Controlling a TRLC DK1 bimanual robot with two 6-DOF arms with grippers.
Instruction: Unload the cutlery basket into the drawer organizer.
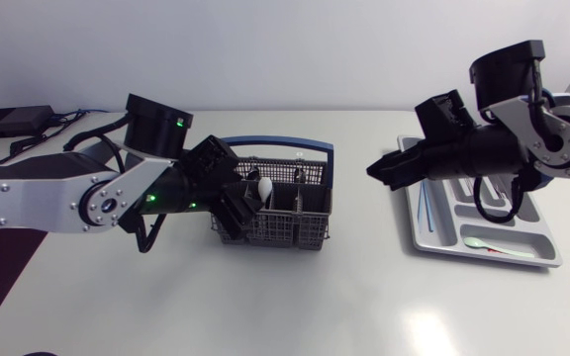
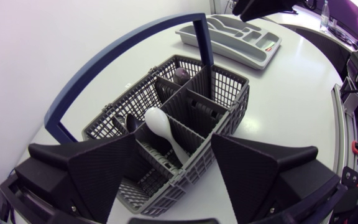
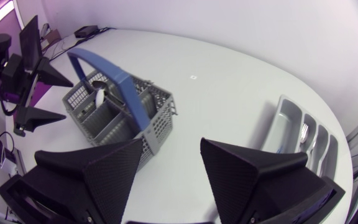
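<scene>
The grey cutlery basket [image 1: 287, 230] with its blue handle [image 1: 310, 145] stands mid-table. A white spoon [image 1: 263, 189] stands in it, handle down. My left gripper [image 1: 236, 206] hangs open at the basket's left end. In the left wrist view the basket's near end [image 2: 166, 180] lies between the spread fingers [image 2: 104, 168], with the white spoon [image 2: 163, 127] and a dark utensil [image 2: 131, 122] ahead. My right gripper [image 1: 379, 170] hovers open and empty between the basket and the grey drawer organizer [image 1: 443, 234]. Its wrist view shows the basket [image 3: 120, 118] and organizer [image 3: 303, 134] below it.
The organizer holds a green spoon [image 1: 478, 242] in its front compartment and a blue-handled piece [image 1: 426, 203] in its left slot. A black box with cables [image 1: 10, 121] lies at the far left. Bare table spreads in front of the basket.
</scene>
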